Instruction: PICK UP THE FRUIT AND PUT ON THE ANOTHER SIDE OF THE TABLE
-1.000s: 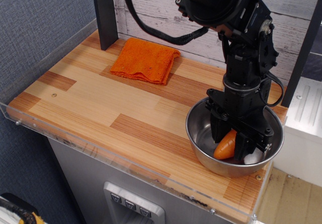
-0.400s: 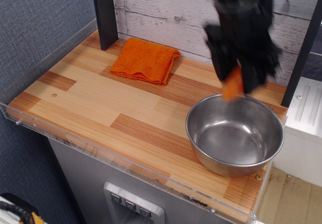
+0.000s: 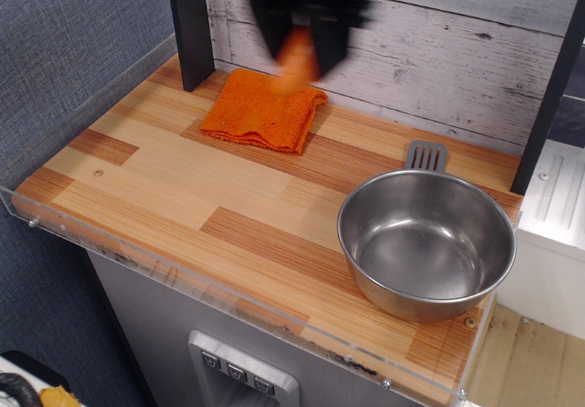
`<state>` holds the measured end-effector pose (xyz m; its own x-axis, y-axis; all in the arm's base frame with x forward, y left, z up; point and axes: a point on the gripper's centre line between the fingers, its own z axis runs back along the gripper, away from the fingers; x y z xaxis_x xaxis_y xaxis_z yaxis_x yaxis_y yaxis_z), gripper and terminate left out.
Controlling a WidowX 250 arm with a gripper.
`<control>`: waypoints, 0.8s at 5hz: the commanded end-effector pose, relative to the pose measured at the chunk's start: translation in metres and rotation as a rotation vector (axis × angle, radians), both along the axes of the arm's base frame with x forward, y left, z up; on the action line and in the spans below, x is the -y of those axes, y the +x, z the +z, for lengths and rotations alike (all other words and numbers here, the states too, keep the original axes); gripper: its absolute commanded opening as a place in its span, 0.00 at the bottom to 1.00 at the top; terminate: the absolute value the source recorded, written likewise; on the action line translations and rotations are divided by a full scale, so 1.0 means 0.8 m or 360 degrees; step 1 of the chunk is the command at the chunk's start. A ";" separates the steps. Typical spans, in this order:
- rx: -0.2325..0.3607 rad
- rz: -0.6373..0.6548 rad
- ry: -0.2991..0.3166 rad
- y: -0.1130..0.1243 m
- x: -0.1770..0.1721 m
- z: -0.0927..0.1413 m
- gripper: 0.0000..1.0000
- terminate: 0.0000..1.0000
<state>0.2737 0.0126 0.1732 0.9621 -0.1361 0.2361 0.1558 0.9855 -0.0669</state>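
One table (image 3: 183,197), striped wood w/ clear rim, mostly bare at front-left. Steel bowl (image 3: 426,242) at front-right corner, now empty. Orange cloth (image 3: 265,110) folded near back edge, left of centre. Grey slotted thing (image 3: 426,156) just behind bowl, prob. a spatula end; can't tell more. Gripper (image 3: 299,37) blurred, up in air over mid-table, in front of cloth; narrow, clamped on fruit (image 3: 296,59), which hangs between the jaws, point down.

Risks: fast swing could shake smooth toy loose; tapered shape could slip thru grip. Letting go here would drop it onto bare wood, not cloth, & could roll to rim.

Vs 0.4 s ago: arm gone from above bowl's back-right to mid-table; fruit carried along; grey thing uncovered.
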 end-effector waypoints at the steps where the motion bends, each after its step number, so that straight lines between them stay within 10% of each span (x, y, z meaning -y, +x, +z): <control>1: 0.0027 0.0203 0.0162 -0.039 -0.045 -0.003 0.00 0.00; 4: -0.0024 0.0160 0.0136 -0.006 -0.080 -0.084 0.00 0.00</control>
<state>0.2744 0.0756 0.0872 0.9853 -0.0578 0.1605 0.0595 0.9982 -0.0061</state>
